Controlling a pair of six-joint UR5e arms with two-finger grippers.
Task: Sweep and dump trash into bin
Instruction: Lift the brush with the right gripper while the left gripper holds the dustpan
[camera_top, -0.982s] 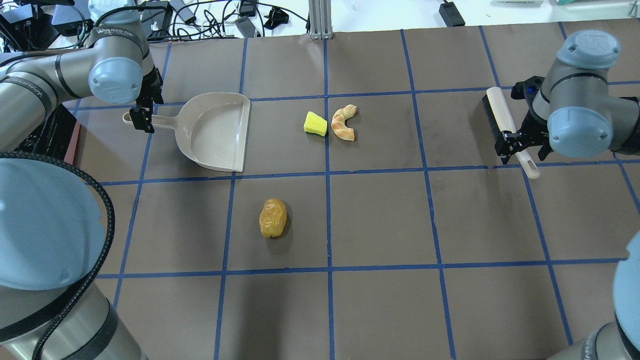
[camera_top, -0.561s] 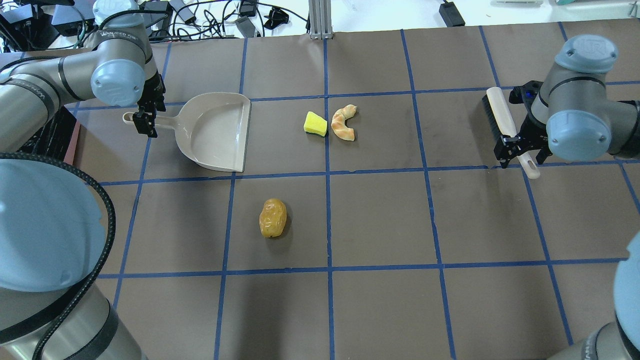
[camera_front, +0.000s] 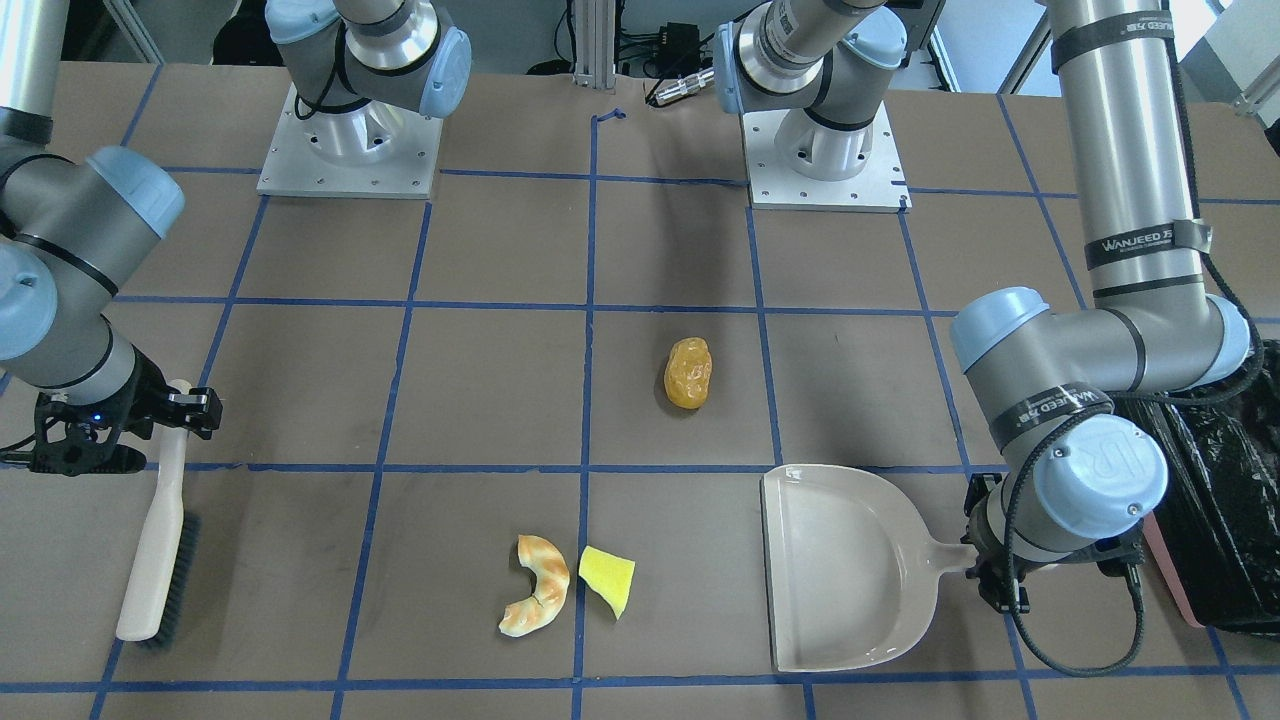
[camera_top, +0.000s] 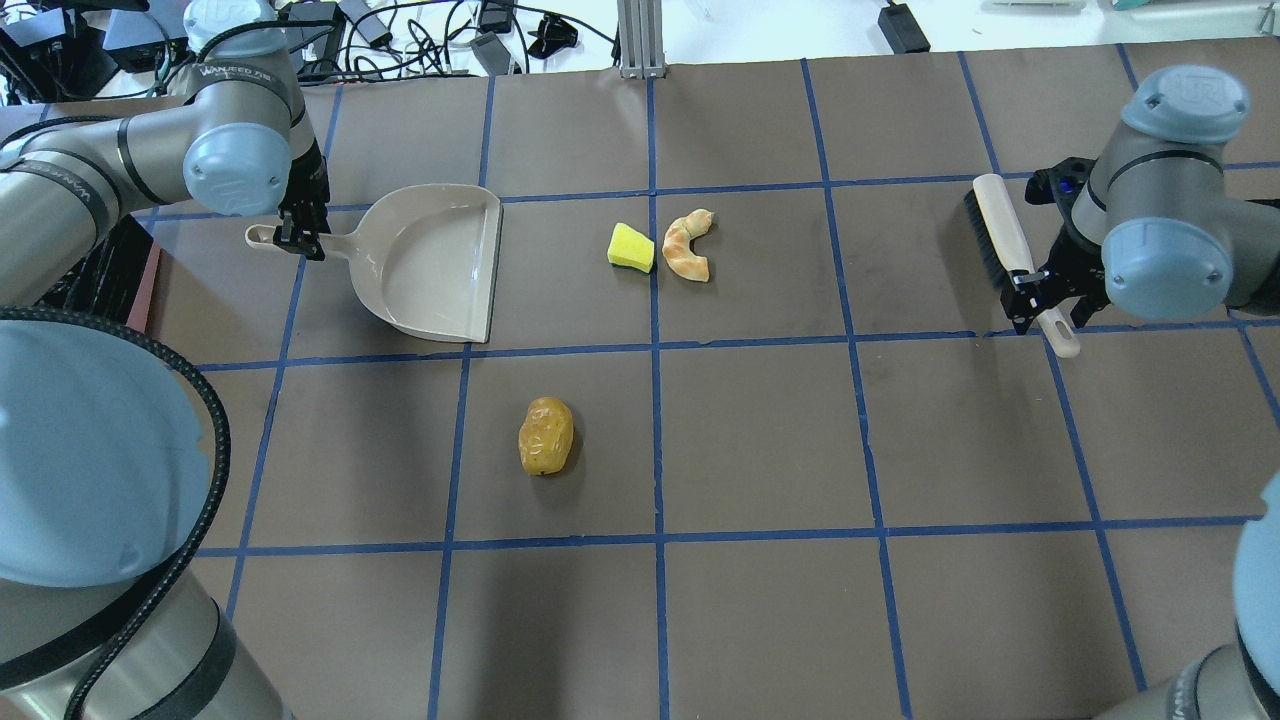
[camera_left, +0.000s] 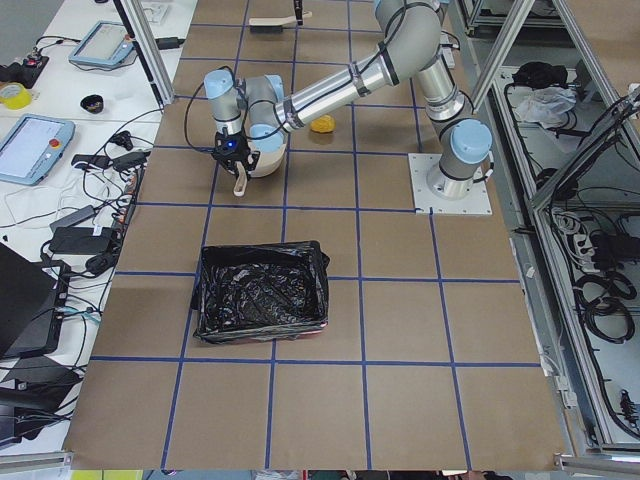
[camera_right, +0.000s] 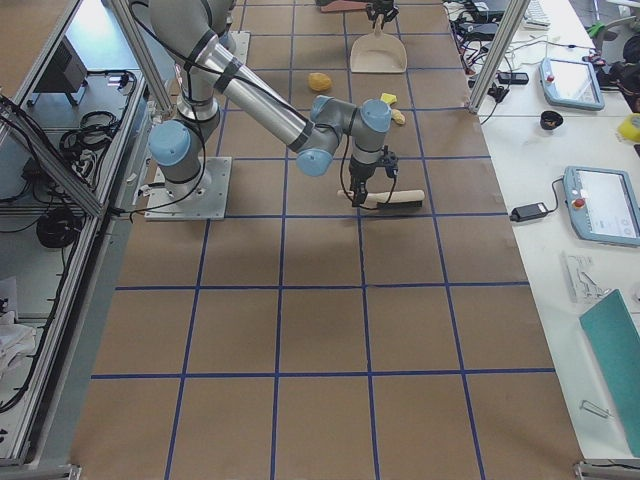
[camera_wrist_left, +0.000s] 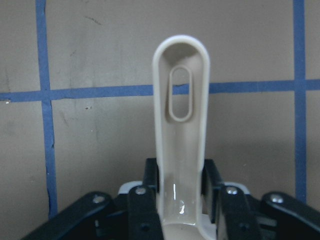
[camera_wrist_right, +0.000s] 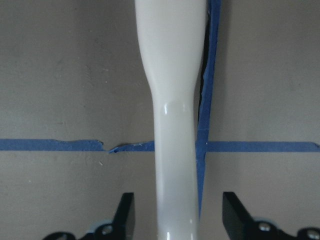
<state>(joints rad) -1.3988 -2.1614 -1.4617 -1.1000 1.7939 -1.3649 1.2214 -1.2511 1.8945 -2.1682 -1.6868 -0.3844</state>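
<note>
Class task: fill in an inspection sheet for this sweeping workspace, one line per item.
Surface: brown table with a blue tape grid.
Job's things: orange-yellow lump, croissant piece and yellow wedge lie loose; bin stands at the robot's left end.
Clutter: nothing seen.
Grippers: left gripper shut on dustpan handle; right gripper open, straddling brush handle.
Cables: tangled cables beyond the far edge.
Surroundings: pendants on side benches.

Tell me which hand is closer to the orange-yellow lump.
Left. The left hand grips the dustpan by its handle, diagonally beyond the orange-yellow lump. The right hand straddles the brush handle, open, much farther off on the opposite side.
</note>
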